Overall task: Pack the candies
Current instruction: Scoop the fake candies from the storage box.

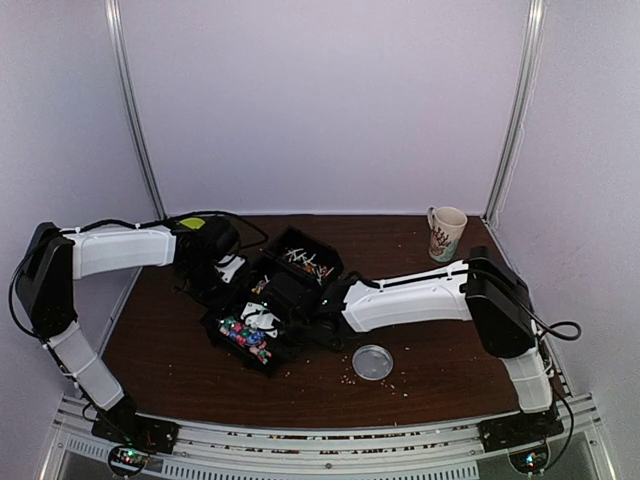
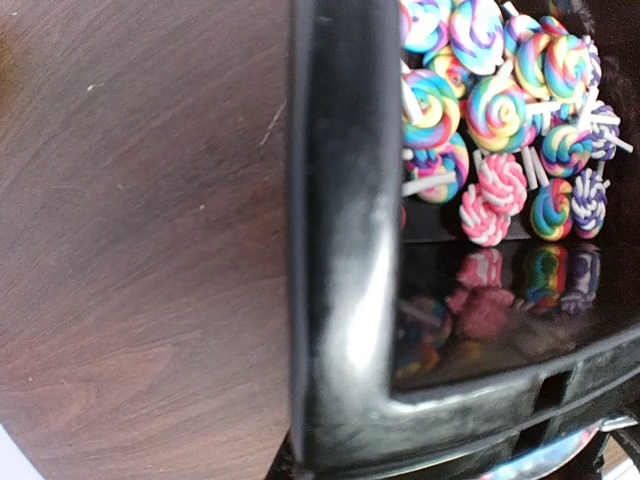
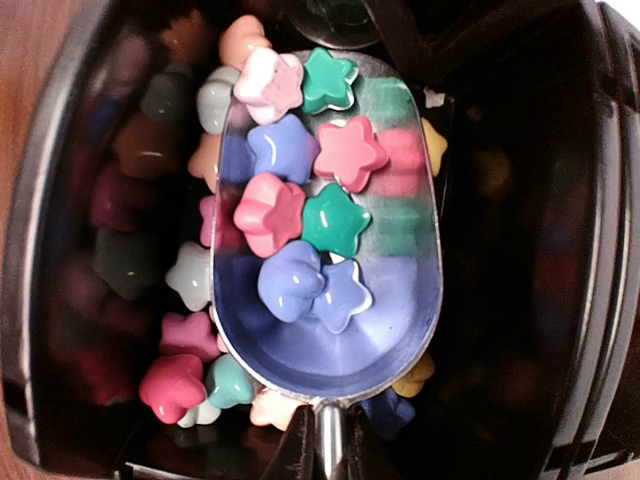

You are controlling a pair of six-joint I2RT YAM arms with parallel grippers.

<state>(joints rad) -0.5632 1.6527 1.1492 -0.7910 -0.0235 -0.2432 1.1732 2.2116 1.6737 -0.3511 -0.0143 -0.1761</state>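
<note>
A: Right wrist: right gripper [image 3: 330, 450] clenched on the scoop [image 3: 330, 335] handle; star candies [image 3: 345, 155] in its bowl, more in the tray [image 3: 590, 250] compartment below.
B: Clearance?
A: Open gap right of the scoop, up to the wall. The left gripper [image 1: 228, 268] is closed by the tray rim; contact unclear, swirl lollipops [image 2: 500, 185] just inside that corner.

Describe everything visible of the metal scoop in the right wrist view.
The scoop is shiny, mirror-like metal: a rounded, elongated bowl narrowing to a thin handle gripped by the right gripper. It lies open side up over the black bin, carrying about eight glossy star candies, pink, green, blue and white, reflected in its walls.
</note>
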